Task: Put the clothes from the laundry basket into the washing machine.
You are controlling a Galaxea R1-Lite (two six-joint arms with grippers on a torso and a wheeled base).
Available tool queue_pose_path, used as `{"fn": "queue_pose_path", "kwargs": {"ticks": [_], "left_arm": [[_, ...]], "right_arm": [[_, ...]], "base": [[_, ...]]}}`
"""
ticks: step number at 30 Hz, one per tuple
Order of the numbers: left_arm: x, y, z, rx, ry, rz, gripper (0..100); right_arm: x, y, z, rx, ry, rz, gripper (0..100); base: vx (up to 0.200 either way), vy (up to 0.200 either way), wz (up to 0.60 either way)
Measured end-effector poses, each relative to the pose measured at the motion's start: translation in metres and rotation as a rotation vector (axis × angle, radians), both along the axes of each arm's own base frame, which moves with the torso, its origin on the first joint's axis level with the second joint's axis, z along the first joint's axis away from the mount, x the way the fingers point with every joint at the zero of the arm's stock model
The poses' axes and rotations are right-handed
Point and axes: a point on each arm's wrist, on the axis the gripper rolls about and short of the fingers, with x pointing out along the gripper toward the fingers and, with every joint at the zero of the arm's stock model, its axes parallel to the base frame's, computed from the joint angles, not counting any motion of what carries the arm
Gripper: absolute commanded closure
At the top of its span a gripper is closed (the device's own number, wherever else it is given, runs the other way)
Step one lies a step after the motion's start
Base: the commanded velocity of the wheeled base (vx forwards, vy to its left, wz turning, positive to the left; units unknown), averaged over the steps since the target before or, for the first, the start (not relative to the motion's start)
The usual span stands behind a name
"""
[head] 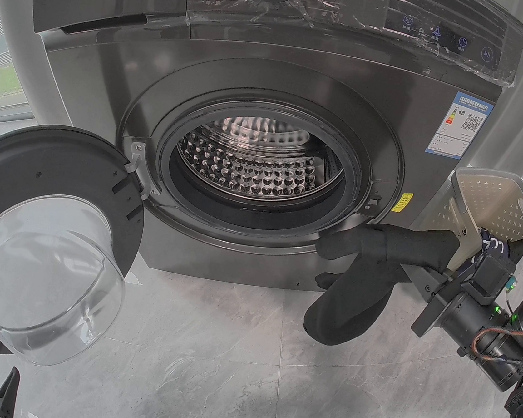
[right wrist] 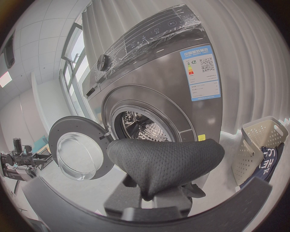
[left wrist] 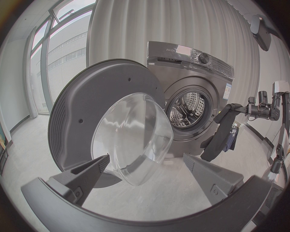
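Note:
The washing machine (head: pixel 101 80) stands with its round door (head: pixel 47 161) swung open to the left, and its steel drum (head: pixel 258 156) holds no clothes. My right gripper (head: pixel 439 275) is shut on a black garment (head: pixel 366 276) that drapes down in front of the machine's lower right, below the drum opening. In the right wrist view the black garment (right wrist: pixel 163 163) lies folded over my right gripper (right wrist: pixel 148 196). The cream laundry basket (head: pixel 495 204) stands right of the machine with a dark blue printed garment (right wrist: pixel 269 163) hanging from it. My left gripper (left wrist: pixel 146 160) is open near the door's glass bowl (left wrist: pixel 133 136).
The open door (left wrist: pixel 90 102) juts out over the grey floor (head: pixel 225 353) on the left. A curtain wall (left wrist: pixel 120 30) runs behind the machine. Windows (left wrist: pixel 60 54) are to the left.

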Motion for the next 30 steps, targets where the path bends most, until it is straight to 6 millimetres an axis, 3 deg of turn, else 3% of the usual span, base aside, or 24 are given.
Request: {"fn": "queue_pose_path", "kwargs": {"ticks": [12, 19, 30], "left_arm": [[0.0, 0.0, 0.0, 0.002, 0.0, 0.0, 0], [0.0, 0.0, 0.0, 0.057, -0.002, -0.001, 0], [0.0, -0.001, 0.0, 0.05, -0.005, -0.017, 0]], "right_arm": [[-0.003, 0.004, -0.001, 0.014, 0.013, 0.024, 100], [-0.009, 0.019, 0.001, 0.035, 0.02, 0.097, 100], [0.009, 0.051, 0.005, 0.094, 0.002, 0.096, 100]], "base": [[0.0, 0.0, 0.0], [0.0, 0.0, 0.0], [0.0, 0.0, 0.0]]}}
